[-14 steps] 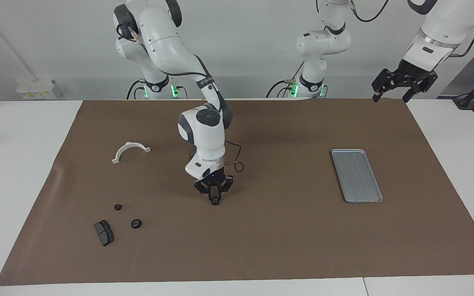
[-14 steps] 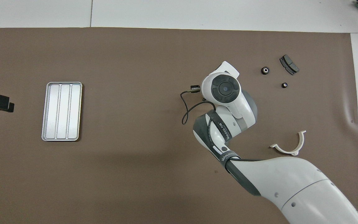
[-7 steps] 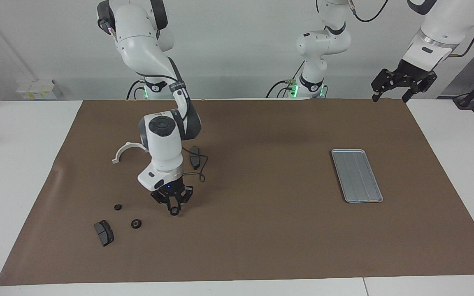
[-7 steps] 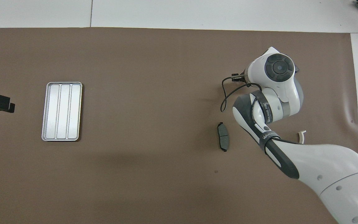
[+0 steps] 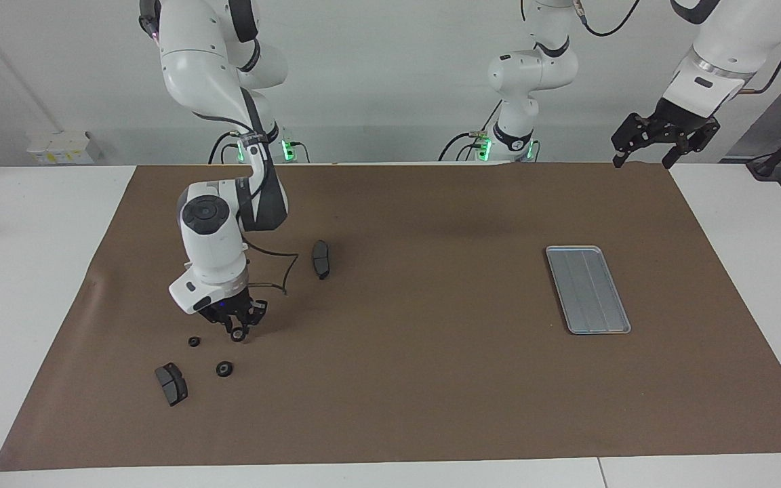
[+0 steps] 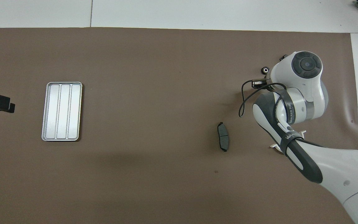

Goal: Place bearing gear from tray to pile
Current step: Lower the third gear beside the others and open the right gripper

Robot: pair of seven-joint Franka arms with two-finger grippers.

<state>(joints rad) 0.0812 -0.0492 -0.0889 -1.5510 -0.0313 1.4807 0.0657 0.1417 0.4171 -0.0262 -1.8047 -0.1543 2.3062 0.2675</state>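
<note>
Gear [image 5: 236, 333], a small black ring, is sitting clamped between the fingertips of the right gripper [image 5: 237, 330], which is hanging low over the brown mat [image 5: 431, 379] at the right arm's end of the table. From that gripper, the pile is lying close by: one loose gear [image 5: 194, 341] at about nine o'clock in the facing view and a second gear [image 5: 224, 369] at about seven o'clock, each apart from the other and from the held one. In the overhead view only the second gear [image 6: 264, 70] is showing, the arm's body covering the rest. A dark brake pad [image 5: 171, 383] is lying just beside the pile, farther from the robots. Another brake pad [image 5: 321, 259] is resting nearer to the robots, toward the middle of the mat. A white half-ring [image 6: 277, 146] is peeking out from under the right arm in the overhead view.

The tray [image 5: 588, 289] is lying bare at the left arm's end of the table, well apart from the pile. The left gripper [image 5: 644, 161] is waiting high in the air over the tray's end of the mat, about midway between its front and back edges, its fingers spread apart and holding nothing.
</note>
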